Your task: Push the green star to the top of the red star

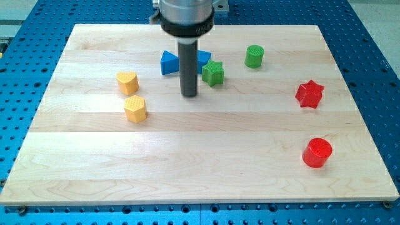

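The green star lies on the wooden board near the view's top centre. The red star lies far to its right, slightly lower in the view. My tip rests on the board just to the lower left of the green star, with a small gap between them. The dark rod rises from the tip and hides the middle of the blue blocks behind it.
A blue triangle-like block and another blue block sit behind the rod. A green cylinder stands right of the green star. A yellow heart, a yellow hexagon and a red cylinder also lie on the board.
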{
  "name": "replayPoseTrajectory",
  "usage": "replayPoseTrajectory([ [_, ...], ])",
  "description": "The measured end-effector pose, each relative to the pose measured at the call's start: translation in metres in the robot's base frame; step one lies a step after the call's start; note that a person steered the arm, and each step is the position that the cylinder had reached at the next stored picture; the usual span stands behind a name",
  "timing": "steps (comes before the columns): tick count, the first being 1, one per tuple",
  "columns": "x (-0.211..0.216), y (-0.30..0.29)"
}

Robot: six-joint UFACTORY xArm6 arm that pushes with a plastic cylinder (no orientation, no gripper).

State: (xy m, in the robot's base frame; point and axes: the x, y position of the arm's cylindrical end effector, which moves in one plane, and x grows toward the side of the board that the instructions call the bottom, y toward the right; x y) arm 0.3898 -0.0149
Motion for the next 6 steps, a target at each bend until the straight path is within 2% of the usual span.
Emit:
replayPoseTrajectory([
  [1, -0.036, 0.054],
  [2, -0.049, 0.099],
  [3, -0.039, 0.085],
  [5, -0.048, 0.194],
  [6, -0.098, 0.221],
])
